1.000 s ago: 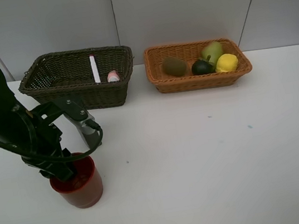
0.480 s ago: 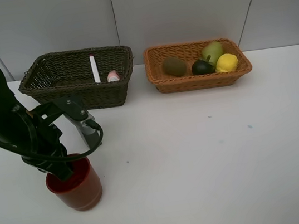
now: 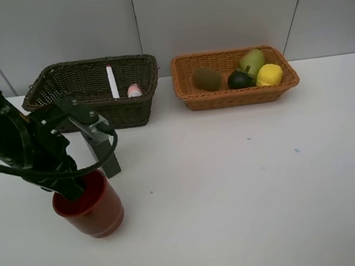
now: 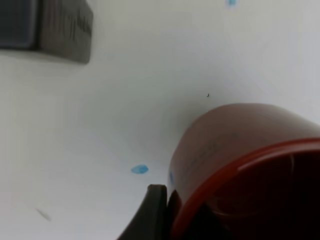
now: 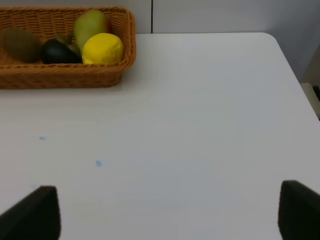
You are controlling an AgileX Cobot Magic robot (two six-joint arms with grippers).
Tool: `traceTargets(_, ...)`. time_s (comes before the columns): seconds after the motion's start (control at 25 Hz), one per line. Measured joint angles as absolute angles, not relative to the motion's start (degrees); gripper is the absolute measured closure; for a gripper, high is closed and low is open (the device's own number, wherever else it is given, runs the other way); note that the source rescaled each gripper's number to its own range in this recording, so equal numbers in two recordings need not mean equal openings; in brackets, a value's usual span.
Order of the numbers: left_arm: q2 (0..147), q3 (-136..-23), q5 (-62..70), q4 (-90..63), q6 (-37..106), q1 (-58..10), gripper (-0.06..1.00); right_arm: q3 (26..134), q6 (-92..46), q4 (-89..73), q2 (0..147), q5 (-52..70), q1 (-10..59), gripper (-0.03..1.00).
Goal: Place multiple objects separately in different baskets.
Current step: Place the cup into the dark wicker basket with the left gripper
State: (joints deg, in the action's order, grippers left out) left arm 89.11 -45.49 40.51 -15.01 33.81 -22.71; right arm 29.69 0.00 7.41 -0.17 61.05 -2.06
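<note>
Gripping the red cup (image 3: 89, 206) by its rim with the left pincer (image 3: 72, 187), jaws clamped together on the wall of the cup, one finger (image 4: 152, 212) showing outside the rim in the left wrist view and the other presumably inside (hidden there). Sitting directly under the pincer, the cup, leaning a little and looking barely clear of the white table (image 3: 253, 188), if clear at all. Waiting beyond the pincer, toward the back wall, the dark basket (image 3: 94, 92), already holding a white marker (image 3: 112, 81) and a small pink bottle (image 3: 134, 90); off to the far side of the pincer, the orange basket (image 3: 233, 78) with kiwi (image 3: 207, 78), mangosteen (image 3: 240, 79), pear (image 3: 252, 61) and lemon (image 3: 269, 74). Judging the cup as bound for the dark basket with the other non-fruit things. Lifting straight up first, high enough for the cup's base to pass over the near wall of that basket, then carrying forward slowly, since a rim pinch lets the cup swing. Lowering into bare space beside the marker and bottle before letting go. Idling elsewhere, the right pincer (image 5: 170, 212), jaws wide apart over bare table and holding nothing.
</note>
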Motion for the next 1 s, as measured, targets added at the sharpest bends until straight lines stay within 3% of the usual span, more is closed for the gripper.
traceTargets(0.44,75.0,-55.7,48.1,-15.7,33.1,-22.7,0.94,29.7,0.0,7.4,-0.2,61.0,-2.1,0.03)
traceTargets(1.0,77.3,-59.1,21.4,-5.9,16.4,-22.3,0.94,29.7,0.0,7.4,-0.2,61.0,-2.1,0.03)
